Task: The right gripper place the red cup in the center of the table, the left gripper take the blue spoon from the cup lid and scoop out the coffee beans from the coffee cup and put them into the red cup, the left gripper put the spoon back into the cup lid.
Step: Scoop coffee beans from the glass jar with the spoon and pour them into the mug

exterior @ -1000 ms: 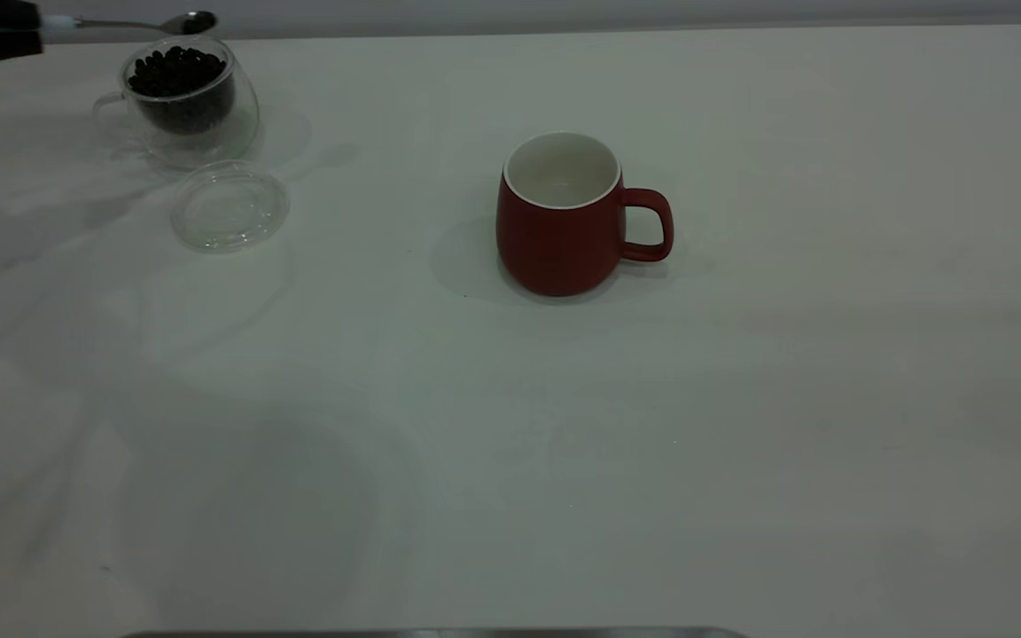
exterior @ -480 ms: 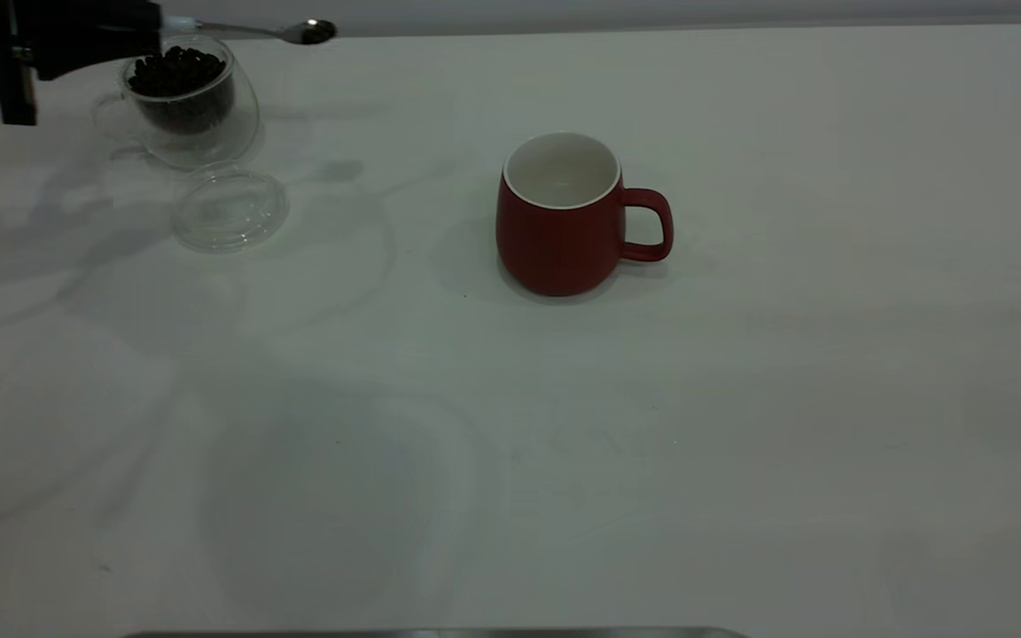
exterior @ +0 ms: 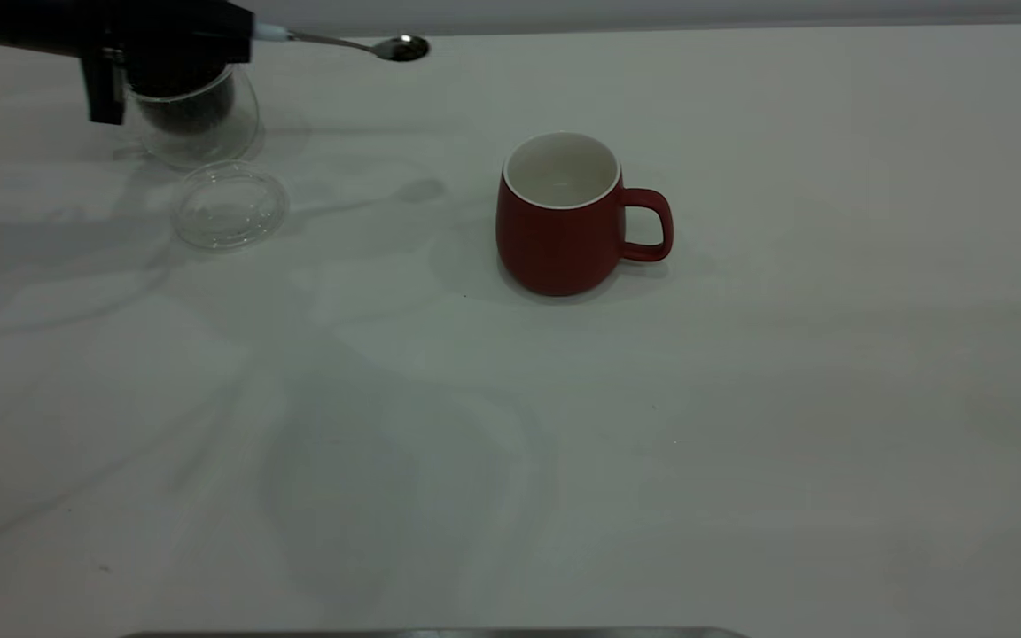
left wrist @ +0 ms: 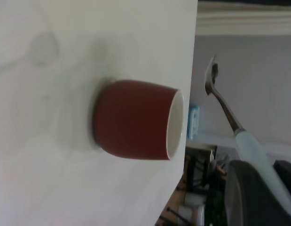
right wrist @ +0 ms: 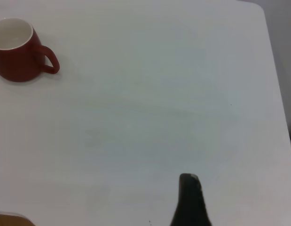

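Carrying the blue spoon (exterior: 346, 42) level above the table (exterior: 741, 399), the left gripper (exterior: 240, 34) is clamped on its handle.
Red cup (exterior: 561, 215) stands upright at centre; coffee cup (exterior: 200, 120) and cup lid (exterior: 229, 206) sit toward ten o'clock.
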Tool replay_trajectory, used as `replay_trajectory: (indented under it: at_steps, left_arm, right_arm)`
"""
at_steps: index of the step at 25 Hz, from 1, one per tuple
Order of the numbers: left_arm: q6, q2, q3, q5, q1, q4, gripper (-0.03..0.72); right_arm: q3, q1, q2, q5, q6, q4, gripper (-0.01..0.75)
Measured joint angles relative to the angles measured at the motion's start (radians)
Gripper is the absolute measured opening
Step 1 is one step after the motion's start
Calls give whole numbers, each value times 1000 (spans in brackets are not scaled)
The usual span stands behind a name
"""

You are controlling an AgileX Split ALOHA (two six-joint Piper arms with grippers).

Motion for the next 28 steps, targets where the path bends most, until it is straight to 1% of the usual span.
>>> replay_trajectory:
  at_steps: [18,23,28]
  left_arm:
    - [-1,0,0,0,-158,0,121]
    - [1,0,0,0,-175,14,121]
    - [6,0,0,0,-176,68,121]
  right_arm:
    - [0,0,0,0,0,0,591]
    - [0,0,0,0,0,0,591]
    - [0,0,0,0,0,0,591]
